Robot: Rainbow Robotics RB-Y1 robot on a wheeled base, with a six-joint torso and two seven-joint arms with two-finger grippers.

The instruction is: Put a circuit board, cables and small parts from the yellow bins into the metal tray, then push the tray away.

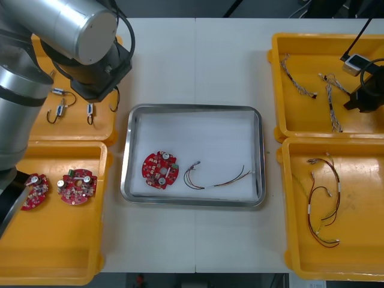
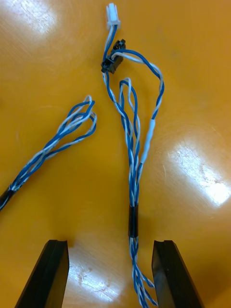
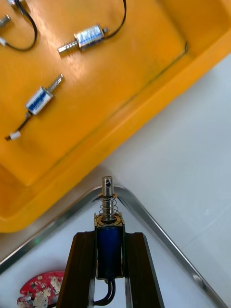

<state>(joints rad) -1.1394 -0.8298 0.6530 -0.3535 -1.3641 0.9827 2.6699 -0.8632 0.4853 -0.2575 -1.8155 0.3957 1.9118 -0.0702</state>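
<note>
The left gripper [image 3: 109, 235] is clenching a small metal part [image 3: 109, 250] between its fingers, and the part's spring and pin are sticking out past the fingertips. It is hanging over a corner of the tray [image 3: 153, 222]. The far left bin [image 3: 120, 96] is lying just beyond that corner, with loose parts [image 3: 89, 37] resting in it. A board [image 3: 41, 289] is lying in the tray close to the fingers, and in the front view a red and yellow cable [image 1: 216, 178] is lying beside it.

The right gripper [image 2: 109, 244] is hovering released over the far right bin [image 2: 192, 72], its fingers [image 2: 53, 269] standing apart. A blue and white cable [image 2: 134, 192] is running between them, nearer one finger than the other and touching neither. A second twisted cable [image 2: 72, 127] is lying beside it, apart.

The near left bin [image 1: 54, 252] is holding two spare boards [image 1: 77, 186]. The near right bin [image 1: 360, 180] is holding a tangle of thin cables [image 1: 324, 204].
</note>
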